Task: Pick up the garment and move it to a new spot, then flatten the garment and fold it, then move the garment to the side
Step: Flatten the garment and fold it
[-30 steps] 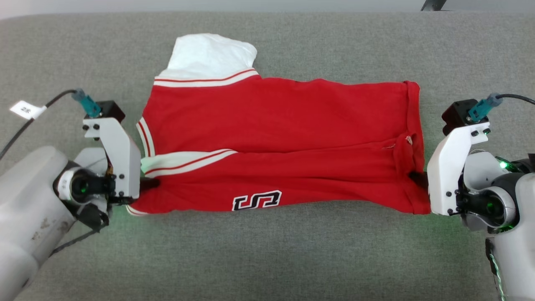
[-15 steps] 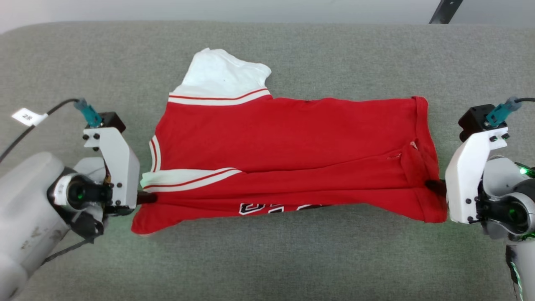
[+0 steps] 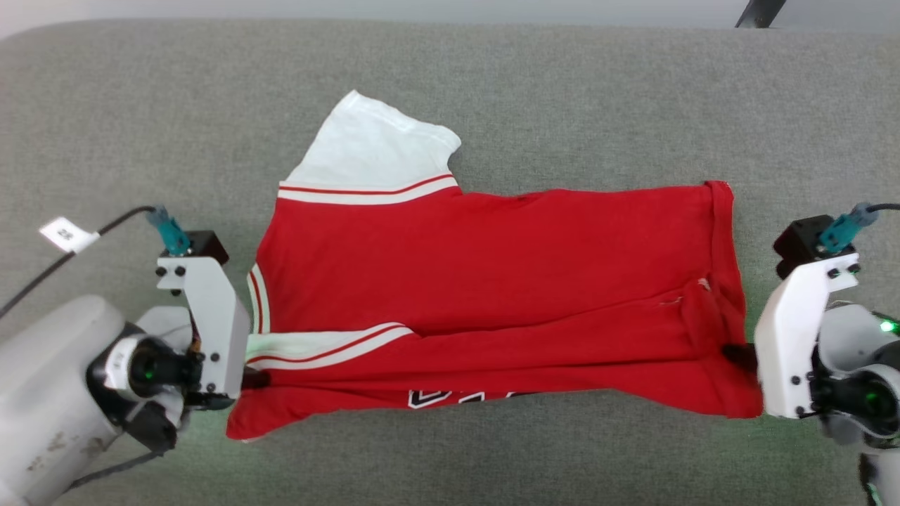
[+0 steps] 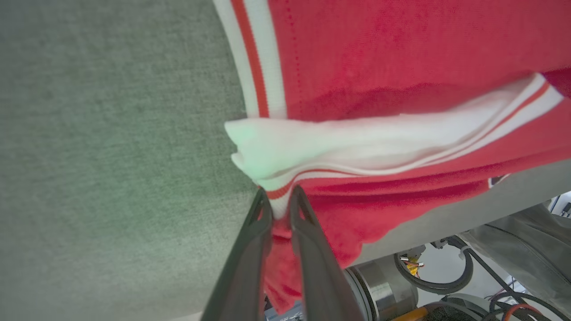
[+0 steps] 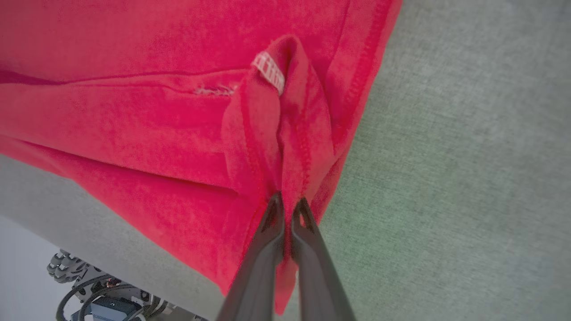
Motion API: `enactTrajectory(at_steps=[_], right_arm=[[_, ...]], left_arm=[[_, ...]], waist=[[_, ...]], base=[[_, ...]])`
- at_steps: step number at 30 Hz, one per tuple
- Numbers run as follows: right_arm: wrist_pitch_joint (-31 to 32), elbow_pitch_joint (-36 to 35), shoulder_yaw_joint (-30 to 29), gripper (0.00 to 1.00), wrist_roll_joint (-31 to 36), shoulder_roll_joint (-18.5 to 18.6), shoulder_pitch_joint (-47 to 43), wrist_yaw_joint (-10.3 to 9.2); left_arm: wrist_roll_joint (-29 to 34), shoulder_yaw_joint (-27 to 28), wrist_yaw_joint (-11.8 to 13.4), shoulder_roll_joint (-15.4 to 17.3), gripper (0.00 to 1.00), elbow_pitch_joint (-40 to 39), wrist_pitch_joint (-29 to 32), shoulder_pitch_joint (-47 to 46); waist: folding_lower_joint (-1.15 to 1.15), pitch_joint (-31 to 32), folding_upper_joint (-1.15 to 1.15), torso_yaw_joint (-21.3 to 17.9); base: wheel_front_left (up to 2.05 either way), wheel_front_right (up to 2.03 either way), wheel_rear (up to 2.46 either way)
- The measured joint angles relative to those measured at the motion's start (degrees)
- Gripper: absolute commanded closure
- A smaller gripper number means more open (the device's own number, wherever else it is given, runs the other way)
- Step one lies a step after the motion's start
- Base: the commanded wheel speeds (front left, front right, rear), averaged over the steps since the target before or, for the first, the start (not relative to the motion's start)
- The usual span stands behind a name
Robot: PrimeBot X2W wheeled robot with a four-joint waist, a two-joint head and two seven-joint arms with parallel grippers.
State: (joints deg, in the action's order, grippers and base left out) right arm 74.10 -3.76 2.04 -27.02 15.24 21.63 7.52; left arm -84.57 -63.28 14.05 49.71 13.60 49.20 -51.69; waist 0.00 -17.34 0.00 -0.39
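The garment (image 3: 485, 281), a red shirt with white sleeves and striped trim, is stretched across the grey padded table between both grippers, its near part lifted and folded under. My left gripper (image 3: 252, 379) is shut on the garment's left end, pinching the white sleeve trim (image 4: 279, 203). My right gripper (image 3: 735, 353) is shut on the bunched red hem (image 5: 287, 200) at the right end. One white sleeve (image 3: 376, 151) lies flat toward the far side. Black-and-white lettering (image 3: 450, 398) peeks out along the near edge.
The grey fabric table (image 3: 562, 91) runs to a far edge at the top of the head view. A dark bar (image 3: 752, 13) crosses the top right corner. A cable with a white tag (image 3: 68, 233) trails from the left wrist.
Both grippers have kept their grip. The garment's near edge has lifted and curled under, hiding most of the lettering. The whole picture has shifted, so the camera moved.
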Motion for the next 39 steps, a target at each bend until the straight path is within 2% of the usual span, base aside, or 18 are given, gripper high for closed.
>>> enactTrajectory(at_steps=[2,6,7,9,11,17,19,20,21,26,32,36,37,39], right_arm=[[-1.25,1.13,0.16,1.00,0.74,-1.10,0.01,0.00],[-4.14,5.02,0.67,1.00,2.25,-2.70,0.26,0.00],[-4.89,5.95,0.94,1.00,2.55,-2.96,0.50,0.00],[-6.13,7.94,1.46,1.00,3.03,-3.34,1.42,0.00],[-6.95,9.80,2.14,1.00,3.79,-3.48,2.27,0.00],[-8.54,13.51,3.78,1.00,4.00,-3.39,4.03,0.00],[-8.88,14.48,4.01,1.00,4.00,-3.33,4.49,0.00],[-9.04,14.81,4.10,1.00,3.99,-3.27,4.57,0.00],[-9.10,15.13,4.12,1.00,3.98,-3.21,4.64,0.00],[-9.65,16.47,4.16,1.00,3.80,-3.14,4.91,0.02],[-10.16,18.00,3.79,1.00,3.79,-3.02,5.00,0.02],[-10.63,19.36,3.56,1.00,3.82,-3.07,5.10,0.02],[-10.81,19.76,3.55,0.96,3.90,-3.08,5.14,0.02],[-11.33,20.64,3.46,0.52,4.08,-3.23,5.39,0.02]], left_arm=[[0.16,-0.13,-0.04,-0.67,1.00,0.79,-0.93,0.41],[2.20,-0.88,-2.04,-2.40,1.00,3.91,-2.93,0.49],[2.57,-1.00,-2.49,-3.03,0.94,4.74,-3.32,0.48],[2.90,-1.16,-3.14,-4.24,0.91,6.79,-3.59,0.43],[2.91,-1.48,-3.88,-5.12,0.93,8.57,-3.47,0.30],[2.76,-1.85,-5.26,-6.90,0.84,12.13,-2.49,-0.23],[2.76,-1.94,-5.32,-7.24,0.67,12.70,-1.97,-0.70],[2.89,-1.97,-5.34,-7.31,0.43,12.73,-1.96,-0.90],[3.05,-2.00,-5.47,-7.30,0.00,12.74,-1.96,-1.07],[3.67,-1.52,-4.98,-6.44,0.00,11.31,-1.48,-3.42],[4.55,-0.52,-3.65,-3.20,0.00,8.02,-1.68,-4.81],[4.64,0.53,-2.99,-2.36,0.00,5.84,-3.48,-4.74],[4.69,0.57,-2.94,-2.21,0.00,5.37,-4.01,-4.61],[4.92,0.79,-2.90,-1.98,0.00,4.68,-5.44,-4.04]], waist=[[0.00,-0.30,0.00,-0.19],[0.00,-0.75,0.00,-0.73],[0.00,-0.83,0.00,-0.83],[0.00,-0.94,0.00,-1.00],[0.00,-1.00,0.00,-1.19],[0.00,-0.81,0.00,-1.38],[0.00,-0.57,0.00,-1.31],[0.00,-0.44,0.00,-1.25],[0.00,-0.30,0.00,-1.17],[0.00,0.52,0.00,-0.73],[0.00,1.32,0.00,-0.01],[0.00,2.01,0.00,0.35],[0.00,2.22,0.00,0.42],[0.00,2.71,0.00,0.52]], base=[[0.00,0.00,0.00],[0.00,0.00,0.00],[0.00,0.00,0.00],[0.00,0.00,0.00],[0.00,0.00,0.00],[0.00,0.00,0.00],[0.00,0.00,0.00],[0.00,0.00,0.00],[0.00,0.00,0.00],[0.00,0.00,0.00],[0.00,0.00,0.00],[0.00,0.00,0.00],[0.00,0.00,0.00],[0.00,0.00,0.00]])
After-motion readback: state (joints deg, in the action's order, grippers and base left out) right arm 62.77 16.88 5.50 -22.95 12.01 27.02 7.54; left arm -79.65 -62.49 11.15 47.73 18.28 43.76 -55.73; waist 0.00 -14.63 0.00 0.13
